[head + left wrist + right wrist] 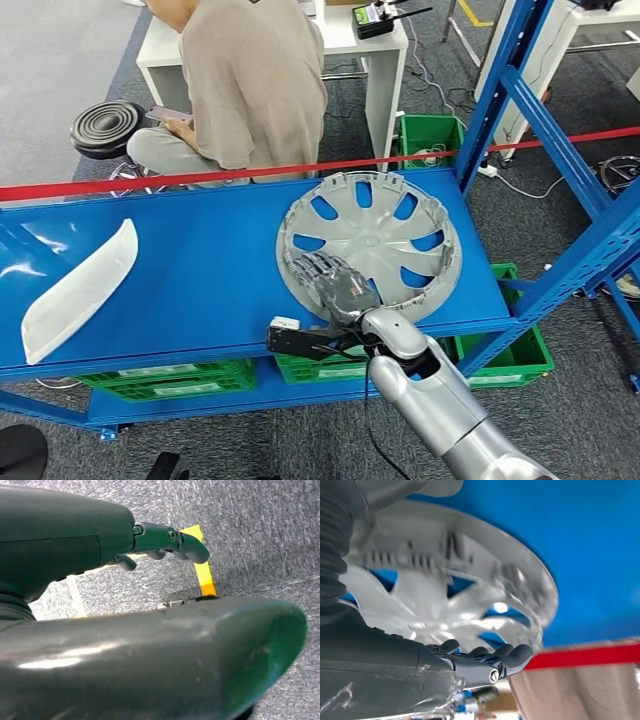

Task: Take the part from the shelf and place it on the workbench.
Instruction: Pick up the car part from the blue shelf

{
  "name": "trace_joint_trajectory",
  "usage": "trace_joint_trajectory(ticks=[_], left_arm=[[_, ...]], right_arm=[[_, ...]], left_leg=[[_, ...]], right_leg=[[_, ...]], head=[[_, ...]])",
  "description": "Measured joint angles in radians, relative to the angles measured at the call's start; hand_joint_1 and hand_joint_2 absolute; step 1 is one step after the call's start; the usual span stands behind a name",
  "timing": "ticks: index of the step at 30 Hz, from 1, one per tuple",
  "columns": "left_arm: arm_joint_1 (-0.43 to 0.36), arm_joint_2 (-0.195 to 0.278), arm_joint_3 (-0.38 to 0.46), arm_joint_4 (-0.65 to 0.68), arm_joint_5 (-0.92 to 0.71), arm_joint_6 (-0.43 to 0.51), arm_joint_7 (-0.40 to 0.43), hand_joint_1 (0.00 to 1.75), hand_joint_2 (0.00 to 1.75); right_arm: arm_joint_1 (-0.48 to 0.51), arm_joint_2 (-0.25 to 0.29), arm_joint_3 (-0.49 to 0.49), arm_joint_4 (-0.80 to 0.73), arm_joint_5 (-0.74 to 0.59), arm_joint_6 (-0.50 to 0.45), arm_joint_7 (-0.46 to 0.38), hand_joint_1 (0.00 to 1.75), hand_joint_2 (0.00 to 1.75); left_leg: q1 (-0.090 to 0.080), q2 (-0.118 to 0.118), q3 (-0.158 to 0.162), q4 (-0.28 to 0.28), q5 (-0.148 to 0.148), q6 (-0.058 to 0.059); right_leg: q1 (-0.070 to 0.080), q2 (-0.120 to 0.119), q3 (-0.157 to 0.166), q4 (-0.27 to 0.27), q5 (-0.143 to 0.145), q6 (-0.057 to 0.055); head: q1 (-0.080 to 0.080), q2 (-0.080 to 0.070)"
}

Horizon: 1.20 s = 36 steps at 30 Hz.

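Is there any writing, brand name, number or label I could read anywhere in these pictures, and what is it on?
None can be read.
White label on the black bracket by the right hand: too small to read.
Green-screened device on the white table: display blurred.
Pale strips on the green bins under the shelf: no legible text.
Wheel cover and white trim piece: no markings visible.

1. Hubcap [370,243]: silver-grey, spoked cut-out pattern.
2. Shelf [204,280]: blue.
3. Trim panel [79,290]: white.
4. Crates [521,355]: green.
5. Barrier tape [189,178]: red.
6. Right hand [332,285]: dark grey.
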State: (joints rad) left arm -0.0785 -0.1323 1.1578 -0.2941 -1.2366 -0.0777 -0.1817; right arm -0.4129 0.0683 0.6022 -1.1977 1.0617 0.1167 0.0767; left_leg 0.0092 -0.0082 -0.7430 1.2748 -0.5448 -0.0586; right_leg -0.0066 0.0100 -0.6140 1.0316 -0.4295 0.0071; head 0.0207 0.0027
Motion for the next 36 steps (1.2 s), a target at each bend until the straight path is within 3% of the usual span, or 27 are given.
trace_joint_trajectory(ticks=[1, 2, 4, 6, 7, 10, 11, 12, 14, 15, 16, 17, 19, 21, 25, 27, 29, 30, 31, 32, 34, 36], left_arm=[[0.0, 0.0, 0.001, 0.0, 0.0, 0.0, 0.0, 0.0, 0.0], [0.0, 0.001, 0.002, 0.0, 0.0, 0.0, -0.001, 0.0, 0.0], [-0.001, 0.001, 0.006, 0.0, 0.001, 0.001, -0.002, 0.0, 0.0], [-0.004, 0.001, 0.009, 0.001, 0.002, 0.002, -0.003, 0.0, 0.0], [-0.004, 0.0, 0.011, 0.001, 0.003, 0.002, -0.003, 0.0, 0.0], [-0.004, 0.001, 0.017, 0.001, 0.007, 0.004, -0.007, 0.0, 0.0], [-0.004, 0.002, 0.018, 0.001, 0.008, 0.006, -0.009, 0.0, 0.0], [-0.005, 0.003, 0.02, 0.001, 0.01, 0.007, -0.011, 0.0, 0.0], [-0.005, 0.004, 0.023, 0.001, 0.012, 0.008, -0.015, 0.0, 0.0], [-0.005, 0.004, 0.024, 0.001, 0.013, 0.008, -0.016, 0.0, 0.0], [-0.005, 0.004, 0.025, 0.001, 0.014, 0.009, -0.018, 0.0, 0.0], [-0.005, 0.004, 0.025, 0.001, 0.016, 0.009, -0.019, 0.0, 0.0], [-0.005, 0.004, 0.027, 0.001, 0.018, 0.01, -0.023, 0.0, 0.0], [-0.006, 0.004, 0.03, 0.001, 0.02, 0.011, -0.027, 0.0, 0.0], [-0.007, 0.007, 0.037, 0.001, 0.021, 0.014, -0.036, 0.0, 0.0], [-0.008, 0.007, 0.039, 0.001, 0.021, 0.015, -0.038, 0.0, 0.0], [-0.009, 0.007, 0.041, 0.001, 0.021, 0.015, -0.045, 0.0, 0.0], [-0.007, 0.007, 0.042, 0.001, 0.021, 0.015, -0.052, 0.0, 0.0], [-0.006, 0.008, 0.042, 0.001, 0.021, 0.015, -0.06, 0.0, 0.0], [-0.005, 0.009, 0.042, 0.001, 0.021, 0.015, -0.067, 0.0, 0.0], [-0.005, 0.011, 0.043, 0.001, 0.021, 0.015, -0.074, 0.0, 0.0], [-0.006, 0.01, 0.043, 0.002, 0.022, 0.011, -0.088, 0.0, 0.0]], right_arm=[[0.006, 0.0, -0.006, 0.004, 0.005, 0.003, 0.0, 0.0, 1.75], [0.009, 0.0, -0.013, 0.007, 0.01, 0.007, 0.001, 0.0, 1.75], [0.011, 0.0, -0.024, 0.013, 0.02, 0.015, 0.001, 0.0, 1.75], [0.011, 0.0, -0.035, 0.02, 0.035, 0.025, 0.006, 0.0, 1.75], [0.01, 0.0, -0.04, 0.024, 0.044, 0.029, 0.01, 0.11, 1.75], [0.006, 0.0, -0.052, 0.037, 0.067, 0.041, 0.029, 1.36, 1.75], [0.004, 0.0, -0.056, 0.042, 0.076, 0.045, 0.038, 1.68, 1.75], [0.002, 0.0, -0.06, 0.049, 0.085, 0.05, 0.047, 1.75, 1.75], [-0.002, 0.0, -0.067, 0.065, 0.103, 0.059, 0.064, 1.75, 1.75], [-0.003, 0.0, -0.07, 0.074, 0.11, 0.062, 0.069, 1.75, 1.75], [-0.006, 0.0, -0.074, 0.082, 0.116, 0.065, 0.073, 1.75, 1.75], [-0.009, 0.0, -0.078, 0.088, 0.121, 0.067, 0.075, 1.75, 1.75], [-0.018, 0.002, -0.084, 0.101, 0.131, 0.07, 0.079, 1.75, 1.75], [-0.027, 0.007, -0.088, 0.114, 0.141, 0.073, 0.08, 1.75, 1.75], [-0.045, 0.015, -0.095, 0.135, 0.158, 0.078, 0.074, 1.75, 1.75], [-0.053, 0.02, -0.097, 0.143, 0.163, 0.081, 0.068, 1.75, 1.75], [-0.056, 0.022, -0.097, 0.155, 0.165, 0.083, 0.059, 1.75, 1.75], [-0.058, 0.023, -0.097, 0.161, 0.165, 0.083, 0.055, 1.75, 1.75], [-0.06, 0.023, -0.097, 0.166, 0.165, 0.083, 0.052, 1.75, 1.75], [-0.061, 0.023, -0.098, 0.169, 0.164, 0.083, 0.05, 1.75, 1.75], [-0.065, 0.023, -0.098, 0.173, 0.163, 0.082, 0.049, 1.75, 1.75], [-0.068, 0.023, -0.101, 0.177, 0.161, 0.082, 0.049, 1.75, 1.75]], left_leg=[[0.0, 0.0, 0.003, -0.01, 0.02, 0.0], [0.0, 0.0, 0.024, -0.056, 0.055, 0.001], [0.001, 0.001, 0.09, -0.187, 0.117, 0.004], [0.001, 0.001, 0.126, -0.262, 0.132, 0.012], [0.0, 0.0, 0.129, -0.271, 0.127, 0.019], [0.002, 0.0, 0.131, -0.272, 0.126, 0.04], [0.004, 0.0, 0.133, -0.273, 0.127, 0.046], [0.004, 0.0, 0.133, -0.273, 0.126, 0.05], [0.003, 0.001, 0.134, -0.273, 0.125, 0.053], [0.002, 0.001, 0.136, -0.273, 0.124, 0.054], [0.002, 0.0, 0.138, -0.273, 0.123, 0.054], [0.002, 0.0, 0.142, -0.273, 0.121, 0.053], [0.001, -0.001, 0.151, -0.272, 0.116, 0.047], [-0.002, -0.003, 0.153, -0.272, 0.114, 0.037], [0.0, -0.003, 0.152, -0.268, 0.107, 0.014], [0.001, -0.002, 0.116, -0.191, 0.058, 0.006], [0.001, -0.001, 0.052, -0.06, -0.002, 0.0], [0.001, -0.001, 0.03, -0.017, -0.013, -0.002], [0.002, -0.001, 0.024, -0.007, -0.005, -0.002], [0.002, -0.001, 0.039, -0.038, 0.022, -0.002], [0.004, 0.001, 0.106, -0.166, 0.087, -0.004], [0.006, -0.001, 0.154, -0.262, 0.114, 0.003]], right_leg=[[0.0, 0.0, 0.002, 0.0, -0.001, 0.0], [-0.001, 0.001, 0.004, 0.0, -0.002, 0.001], [0.001, 0.003, 0.008, 0.003, -0.007, 0.007], [0.005, 0.005, 0.007, 0.004, -0.01, 0.017], [0.007, 0.005, 0.007, 0.004, -0.011, 0.022], [0.005, 0.003, -0.001, 0.024, -0.028, 0.038], [0.005, 0.001, -0.018, 0.062, -0.051, 0.043], [0.004, -0.001, -0.046, 0.121, -0.08, 0.046], [0.004, -0.001, -0.112, 0.25, -0.132, 0.05], [0.004, -0.001, -0.13, 0.283, -0.135, 0.05], [0.004, -0.002, -0.13, 0.278, -0.119, 0.049], [0.004, -0.002, -0.109, 0.232, -0.086, 0.047], [0.004, -0.002, -0.038, 0.091, -0.021, 0.042], [0.005, -0.001, 0.003, 0.011, 0.0, 0.034], [0.005, 0.001, 0.007, -0.003, 0.005, 0.011], [0.001, 0.0, 0.009, -0.008, 0.009, 0.003], [0.0, -0.002, 0.008, -0.008, 0.009, 0.001], [0.0, -0.003, 0.008, -0.008, 0.009, 0.001], [0.0, -0.003, 0.009, -0.008, 0.009, 0.001], [-0.001, -0.004, 0.009, -0.008, 0.009, 0.002], [-0.002, -0.003, 0.009, -0.006, 0.009, 0.008], [0.002, 0.002, 0.006, -0.004, 0.01, 0.018]], head=[[0.0, 0.0], [0.0, 0.0], [-0.002, 0.0], [-0.004, 0.0], [-0.003, 0.0], [0.001, 0.0], [0.004, 0.0], [0.007, 0.0], [0.01, 0.0], [0.01, 0.0], [0.01, 0.0], [0.01, 0.0], [0.011, 0.0], [0.01, 0.0], [0.007, 0.0], [0.001, 0.0], [-0.002, 0.0], [-0.003, 0.0], [-0.002, 0.0], [-0.002, 0.0], [-0.003, 0.0], [-0.003, 0.0]])
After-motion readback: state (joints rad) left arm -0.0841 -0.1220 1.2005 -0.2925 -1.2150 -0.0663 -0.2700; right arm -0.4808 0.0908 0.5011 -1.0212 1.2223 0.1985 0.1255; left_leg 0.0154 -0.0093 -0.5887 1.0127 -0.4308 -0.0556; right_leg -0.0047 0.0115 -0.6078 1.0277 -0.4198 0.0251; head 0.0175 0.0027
